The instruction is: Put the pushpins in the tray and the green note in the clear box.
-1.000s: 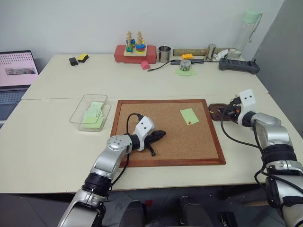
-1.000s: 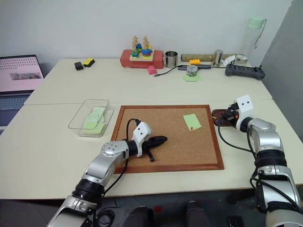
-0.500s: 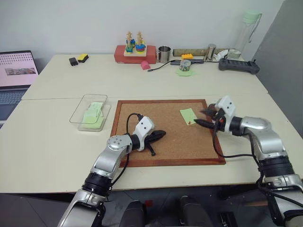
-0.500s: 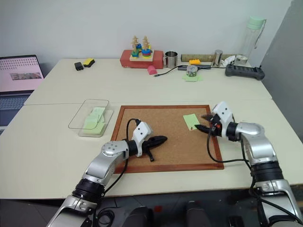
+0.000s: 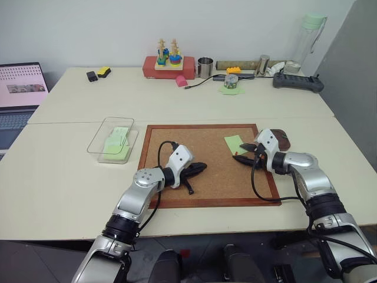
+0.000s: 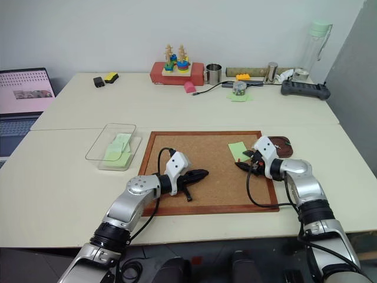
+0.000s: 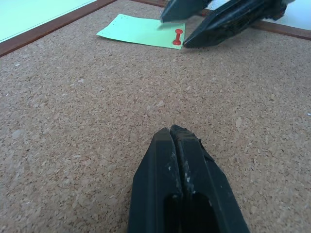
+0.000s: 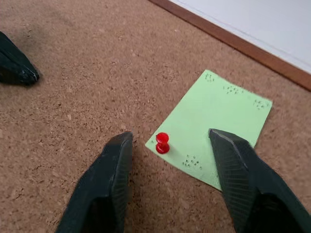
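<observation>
Clear box [image 5: 110, 137] over perhaps green sheets; right gripper [image 8: 171, 150] spread, left gripper [image 7: 173, 133] pressed together.

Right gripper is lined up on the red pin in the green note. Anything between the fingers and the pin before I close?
Nothing visible. The right gripper stands open with the red pushpin in the gap between its fingers, stuck in a corner of the green note on the cork board.
</observation>
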`<state>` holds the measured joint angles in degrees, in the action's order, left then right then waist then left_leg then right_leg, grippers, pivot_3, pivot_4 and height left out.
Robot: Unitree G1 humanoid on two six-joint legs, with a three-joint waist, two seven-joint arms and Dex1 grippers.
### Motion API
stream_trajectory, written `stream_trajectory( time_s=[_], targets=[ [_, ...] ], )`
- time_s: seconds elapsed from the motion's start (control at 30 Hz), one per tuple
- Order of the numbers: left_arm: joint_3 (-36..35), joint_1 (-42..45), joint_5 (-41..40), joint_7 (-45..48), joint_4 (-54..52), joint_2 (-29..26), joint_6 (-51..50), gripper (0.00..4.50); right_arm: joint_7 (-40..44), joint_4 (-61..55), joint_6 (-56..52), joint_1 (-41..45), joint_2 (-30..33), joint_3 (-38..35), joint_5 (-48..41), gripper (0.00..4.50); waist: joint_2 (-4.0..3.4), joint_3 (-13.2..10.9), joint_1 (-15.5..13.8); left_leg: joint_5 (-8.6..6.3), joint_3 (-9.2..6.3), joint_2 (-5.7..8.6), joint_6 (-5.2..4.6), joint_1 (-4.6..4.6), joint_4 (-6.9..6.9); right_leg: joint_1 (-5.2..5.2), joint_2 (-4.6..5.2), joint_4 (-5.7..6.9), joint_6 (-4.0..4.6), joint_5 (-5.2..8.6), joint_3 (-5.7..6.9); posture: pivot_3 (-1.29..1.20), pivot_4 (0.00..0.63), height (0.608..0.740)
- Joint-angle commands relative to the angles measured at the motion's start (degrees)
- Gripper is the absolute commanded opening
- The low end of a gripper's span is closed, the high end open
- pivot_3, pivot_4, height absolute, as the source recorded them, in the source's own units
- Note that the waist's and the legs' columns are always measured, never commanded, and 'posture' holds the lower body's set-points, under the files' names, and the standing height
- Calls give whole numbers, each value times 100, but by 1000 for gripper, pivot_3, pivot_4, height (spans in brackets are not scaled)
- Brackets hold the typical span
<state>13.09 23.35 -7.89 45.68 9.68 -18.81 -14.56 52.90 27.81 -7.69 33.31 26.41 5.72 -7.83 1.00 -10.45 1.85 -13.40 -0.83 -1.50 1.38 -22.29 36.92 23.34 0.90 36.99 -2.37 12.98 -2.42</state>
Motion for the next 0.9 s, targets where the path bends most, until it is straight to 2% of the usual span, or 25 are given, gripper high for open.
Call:
stream_trajectory(
  time_s=[0.03,0.3,0.53,0.83,0.87,0.9],
  targets=[
    [114,-151,151,12,198,-75,-168,0,70,4,202,186,0,-45,10,1647,0,0,0,0,0,0,0,0,0,0,0,0,0,0,0,0,150,740],
    [123,-177,155,16,173,-78,-164,0,147,-29,207,165,-26,-62,-37,40,0,0,0,0,1,0,0,0,0,0,0,0,0,0,-1,0,150,740],
    [119,-180,145,21,183,-71,-167,0,231,-315,76,169,23,-146,-165,40,0,0,0,0,0,0,0,1,0,0,0,0,0,0,0,0,150,740],
    [-372,-97,-222,-238,-44,74,-533,0,282,-1152,-267,121,193,-297,-395,40,0,0,-1,0,-1,0,0,0,0,1,0,1,0,0,1,0,150,740],
    [-537,-120,-467,-255,-234,131,-745,380,283,-1261,-259,96,213,-292,-393,0,0,0,-1,0,-1,0,0,0,0,1,0,1,0,0,1,0,150,740],
    [-693,-156,-749,-251,-453,193,-1000,417,281,-1355,-240,73,229,-285,-382,0,0,-1,1,0,-1,0,0,0,0,1,0,1,0,0,1,0,150,740]
  ],
)
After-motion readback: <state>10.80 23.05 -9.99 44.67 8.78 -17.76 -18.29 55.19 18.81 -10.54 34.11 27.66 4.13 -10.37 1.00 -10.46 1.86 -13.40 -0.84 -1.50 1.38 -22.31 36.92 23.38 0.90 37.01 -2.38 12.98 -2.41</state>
